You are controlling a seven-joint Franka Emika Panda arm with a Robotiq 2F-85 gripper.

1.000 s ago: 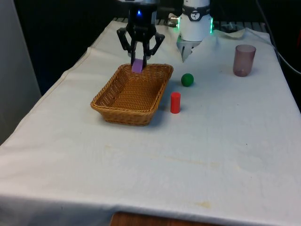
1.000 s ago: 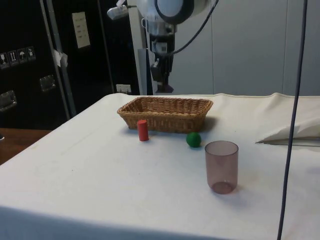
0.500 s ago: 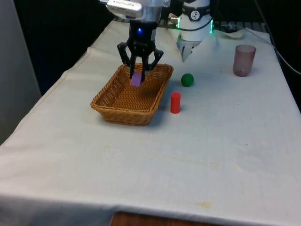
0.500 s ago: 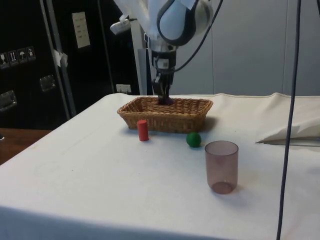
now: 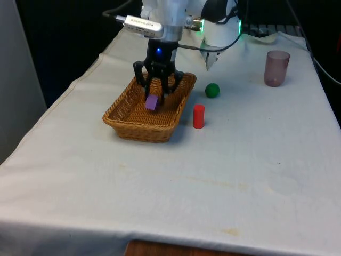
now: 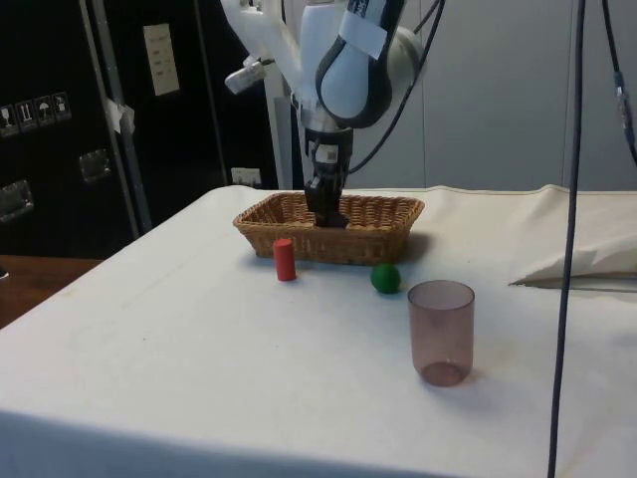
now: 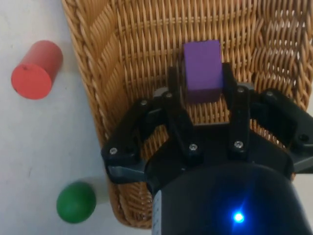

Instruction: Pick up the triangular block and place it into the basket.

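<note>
My black gripper [image 5: 154,96] hangs low inside the wicker basket [image 5: 126,120], opening around a purple block [image 5: 151,102]. In the wrist view the purple block [image 7: 201,70] sits loose between the two fingers [image 7: 174,85], above the basket's woven floor [image 7: 146,58]. From the side, the gripper [image 6: 325,211] dips below the basket's rim [image 6: 328,242] near its middle, and the block is hidden there.
A red cylinder [image 5: 198,116] stands just beside the basket on the front view's right. A green ball [image 5: 212,90] lies a little farther back. A translucent pink cup [image 5: 276,68] stands at the far right. The cloth nearer the camera is bare.
The gripper has come down from above the basket's far rim into the basket, moving toward its middle, with the purple block just let go.
</note>
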